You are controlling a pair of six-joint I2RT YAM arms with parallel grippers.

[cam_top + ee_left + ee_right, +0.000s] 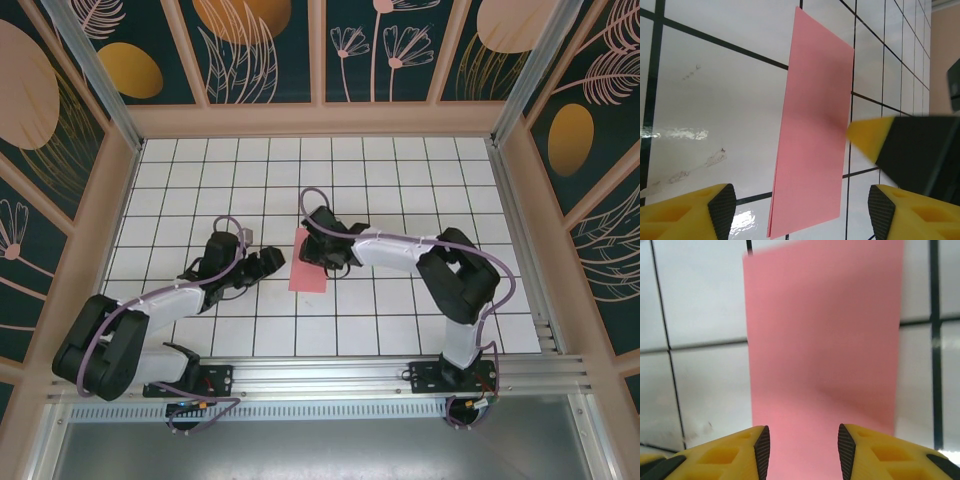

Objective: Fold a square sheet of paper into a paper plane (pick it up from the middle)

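Note:
The square sheet of paper [309, 264] is salmon pink and lies flat on the white grid table, folded in half into a narrow rectangle with its doubled edges showing at the near corner [812, 145]. My left gripper [272, 262] is open just left of the sheet, and its two pads straddle the sheet's near end [800, 210] without touching it. From the right, my right gripper [326, 262] hovers low over the sheet's right edge. Its jaws [804, 445] stand apart with bare pink paper [822, 340] between them, and one of its yellow fingers [867, 137] is above the sheet's right edge.
The white tiled table [400, 180] is walled by dark patterned panels on three sides. A metal rail [330, 375] carrying both arm bases runs along the near edge. Smudges mark the tiles left of the sheet [690, 132].

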